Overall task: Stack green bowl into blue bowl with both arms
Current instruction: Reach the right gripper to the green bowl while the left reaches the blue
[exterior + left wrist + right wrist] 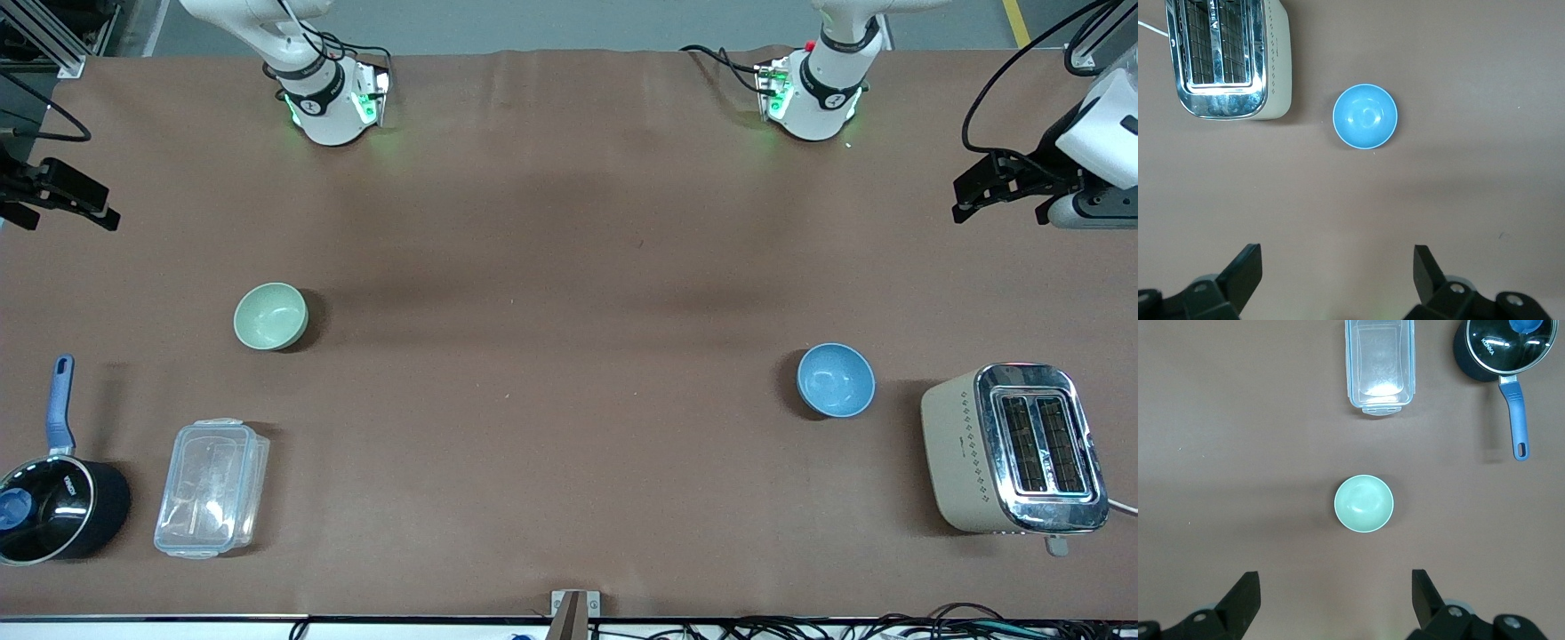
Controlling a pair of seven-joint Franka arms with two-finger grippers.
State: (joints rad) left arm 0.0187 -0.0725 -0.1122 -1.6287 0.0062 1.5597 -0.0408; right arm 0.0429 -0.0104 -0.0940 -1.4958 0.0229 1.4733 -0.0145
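Grippers both wide and empty: left gripper [1338, 280] high over the table's left-arm end, right gripper [1336, 603] high over the right-arm end. Green bowl [270, 316] upright, mouth up, toward the right-arm end, farther from the front edge than the clear box [212, 488] and saucepan [55, 502]. Blue bowl [836, 380] upright, mouth up, beside the toaster [1013, 448]. Round, so no long axis. Likely trouble: smooth rim slipping from a two-finger pinch, tipping on lift, or missing the blue bowl's mouth.
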